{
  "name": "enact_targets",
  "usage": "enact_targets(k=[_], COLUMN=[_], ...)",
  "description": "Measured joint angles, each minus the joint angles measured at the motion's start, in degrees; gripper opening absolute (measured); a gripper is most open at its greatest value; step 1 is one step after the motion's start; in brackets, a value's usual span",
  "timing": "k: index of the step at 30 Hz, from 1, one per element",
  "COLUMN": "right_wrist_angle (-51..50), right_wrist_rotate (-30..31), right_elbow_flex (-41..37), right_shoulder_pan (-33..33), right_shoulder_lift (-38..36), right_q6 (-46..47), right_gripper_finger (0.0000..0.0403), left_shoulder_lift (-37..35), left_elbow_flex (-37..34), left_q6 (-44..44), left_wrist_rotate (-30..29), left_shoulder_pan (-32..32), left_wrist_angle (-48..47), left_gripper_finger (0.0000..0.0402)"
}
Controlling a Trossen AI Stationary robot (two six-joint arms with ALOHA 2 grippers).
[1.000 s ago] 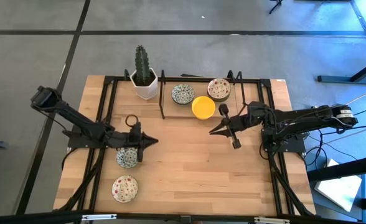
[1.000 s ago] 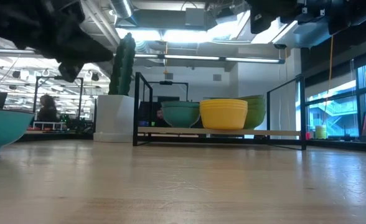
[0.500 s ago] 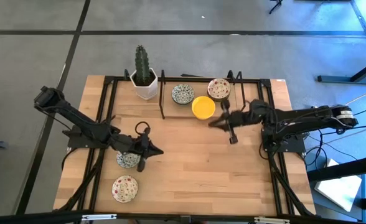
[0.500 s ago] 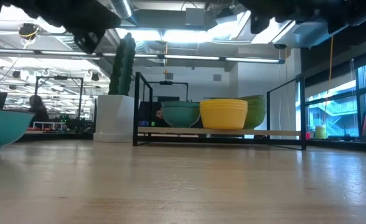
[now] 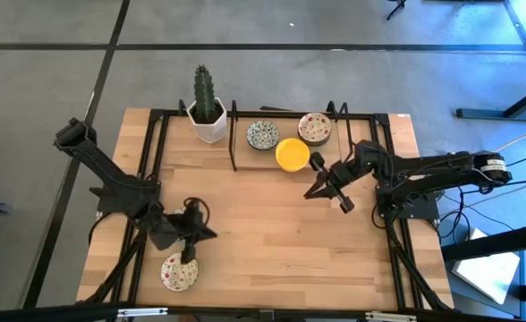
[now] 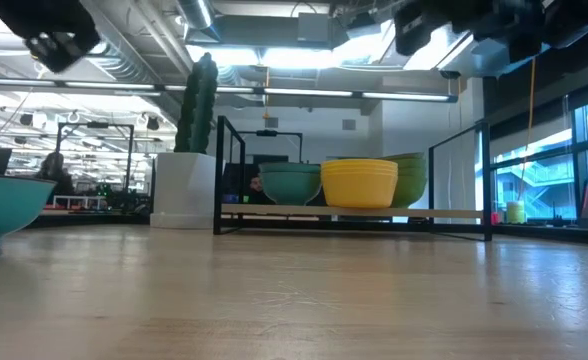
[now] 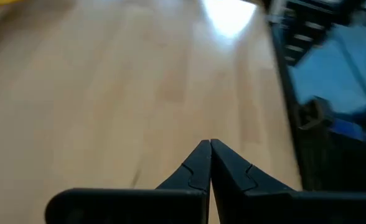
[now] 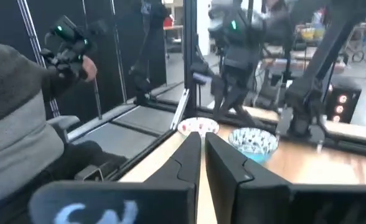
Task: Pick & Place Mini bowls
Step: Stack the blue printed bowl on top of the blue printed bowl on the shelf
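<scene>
Left claw (image 5: 194, 234) (tips pressed together, empty) hangs above the speckled bowl (image 5: 179, 272); right claw (image 5: 327, 186), likewise closed, is near the yellow bowl (image 5: 292, 154).

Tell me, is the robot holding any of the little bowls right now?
No. Both grippers are shut on nothing: the left gripper hangs near a speckled bowl, and the right gripper hangs near the yellow bowl.

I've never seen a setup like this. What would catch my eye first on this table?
Probably the tall green cactus in its white pot at the table's far edge, and beside it a rack with three small bowls, the bright yellow bowl standing out. Two dark arms reach in from the sides: the left gripper hangs shut just above a red-speckled bowl near the front edge, and the right gripper is shut close to the yellow bowl.
</scene>
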Motion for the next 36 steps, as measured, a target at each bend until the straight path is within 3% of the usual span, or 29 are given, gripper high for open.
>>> enact_targets(k=[3, 6, 11, 14, 16, 18, 21, 26, 29, 33, 36], right_wrist_angle=[3.43, 4.98, -2.59, -11.1, -16.71, -19.94, -20.12, -18.57, -17.06, -14.1, -13.26], right_wrist_rotate=[-2.38, -7.83, -13.58, -12.67, -9.71, -5.31, 1.77, 11.68, 12.11, 10.43, 9.76], right_elbow_flex=[-0.05, -0.03, -0.03, -0.03, -0.03, -0.03, -0.03, -0.03, -0.03, -0.03, -0.03], right_shoulder_pan=[-0.13, -2.18, -6.67, -7.13, -7.09, -6.41, -4.79, -2.22, -1.56, -0.45, 1.23], right_shoulder_lift=[0.83, -1.04, -6.44, -8.79, -9.02, -8.2, -6.11, -2.5, -0.71, -0.24, -1.25], right_q6=[3.15, 6.35, 3.24, -3.03, -6.44, -6.86, -3.0, -3.04, -5.58, -5.87, -8.19], right_gripper_finger=[0.0026, 0.0026, 0.0025, 0.0025, 0.0025, 0.0025, 0.0025, 0.0025, 0.0025, 0.0025, 0.0025], left_shoulder_lift=[-0.97, -1.71, -2.97, -3.74, -3.88, -3.85, -3.85, -3.85, -3.85, -3.85, -3.85], left_elbow_flex=[5.13, 10.03, 13.78, 14.28, 14.28, 14.27, 14.03, 13.95, 13.95, 13.9, 13.9], left_q6=[-6.88, -8.2, 8.26, 17.0, 18.3, 15.71, 10.22, -1.49, -4.45, -17.72, -19.7], left_wrist_rotate=[-4.46, -6.93, -10.0, -15.86, -19.98, -21.46, -18.66, -16.97, -16.51, -16.23, -12.91], left_shoulder_pan=[-0.4, 0.31, 2.94, 4.48, 5.33, 6.23, 7.73, 9.29, 9.93, 10.98, 10.85], left_wrist_angle=[-12.62, -22.7, -25.65, -24.13, -24.22, -25.11, -26.58, -36.45, -44.1, -55.43, -60.97], left_gripper_finger=[0.0004, 0.0004, 0.0004, 0.0004, 0.0004, 0.0004, 0.0004, 0.0004, 0.0009, 0.0028, 0.0052])
